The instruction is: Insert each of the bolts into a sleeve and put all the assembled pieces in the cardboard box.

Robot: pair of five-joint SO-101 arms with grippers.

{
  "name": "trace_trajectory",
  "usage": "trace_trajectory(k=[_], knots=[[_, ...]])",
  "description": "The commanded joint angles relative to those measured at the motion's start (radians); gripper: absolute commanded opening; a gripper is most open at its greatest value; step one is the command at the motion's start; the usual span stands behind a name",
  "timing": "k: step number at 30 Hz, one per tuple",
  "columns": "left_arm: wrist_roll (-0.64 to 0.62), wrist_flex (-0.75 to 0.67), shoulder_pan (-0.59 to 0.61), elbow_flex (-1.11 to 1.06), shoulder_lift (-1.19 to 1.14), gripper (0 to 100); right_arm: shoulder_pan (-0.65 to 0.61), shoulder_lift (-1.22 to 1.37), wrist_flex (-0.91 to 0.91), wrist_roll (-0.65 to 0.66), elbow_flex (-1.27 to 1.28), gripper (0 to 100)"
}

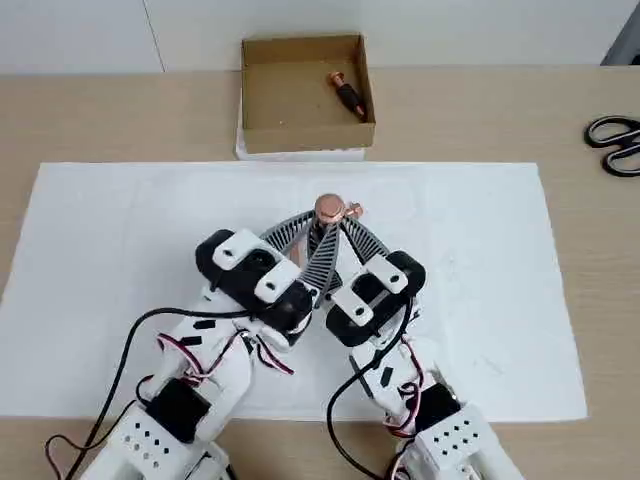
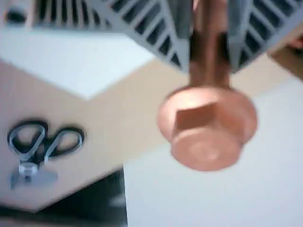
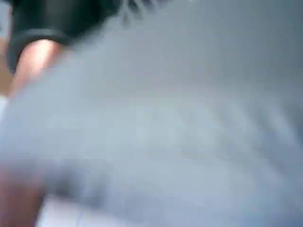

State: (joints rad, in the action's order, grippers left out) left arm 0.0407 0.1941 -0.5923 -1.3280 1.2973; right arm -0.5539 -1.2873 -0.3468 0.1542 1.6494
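A copper bolt is held head-up in my left gripper, which is shut on its shank. From above, the bolt's round head shows over the middle of the white sheet, where the left gripper and the right gripper meet tip to tip. A small copper piece sits just beside the head. In the right wrist view a blurred black part with a copper end lies behind a grey surface very close to the lens. The cardboard box holds one assembled bolt and sleeve.
The white paper sheet covers most of the wooden table. Black-handled scissors lie at the far right edge, and also appear as scissors in the left wrist view. The box stands on a white base at the far side.
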Motion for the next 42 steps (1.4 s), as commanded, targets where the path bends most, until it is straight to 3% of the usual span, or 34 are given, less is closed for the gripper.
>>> trace_trajectory(k=[1,10,19,26,31,34,37,42], knots=[[0.005,0.021,-0.006,0.015,0.014,1,-0.015,-0.015,-0.002,0.012,-0.06,0.5],[0.149,0.077,0.068,0.045,0.012,19,-0.015,-0.015,-0.002,0.012,-0.061,0.5],[0.155,0.091,0.092,0.147,0.014,19,-0.013,-0.015,-0.002,0.012,-0.058,0.5],[0.155,0.081,0.397,0.239,0.014,19,0.007,-0.015,-0.002,0.012,-0.061,0.5],[0.149,0.081,0.603,0.148,0.015,11,0.154,-0.005,0.008,0.012,-0.083,0.5],[0.147,0.08,0.657,0.117,0.015,0,0.251,-0.004,0.205,0.012,-0.192,0.5],[0.146,0.081,0.655,0.114,0.015,1,0.315,-0.004,0.467,-0.015,-0.37,0.5],[0.014,0.081,0.661,0.114,0.015,0,0.363,0.125,0.615,-0.008,-0.637,0.5]])
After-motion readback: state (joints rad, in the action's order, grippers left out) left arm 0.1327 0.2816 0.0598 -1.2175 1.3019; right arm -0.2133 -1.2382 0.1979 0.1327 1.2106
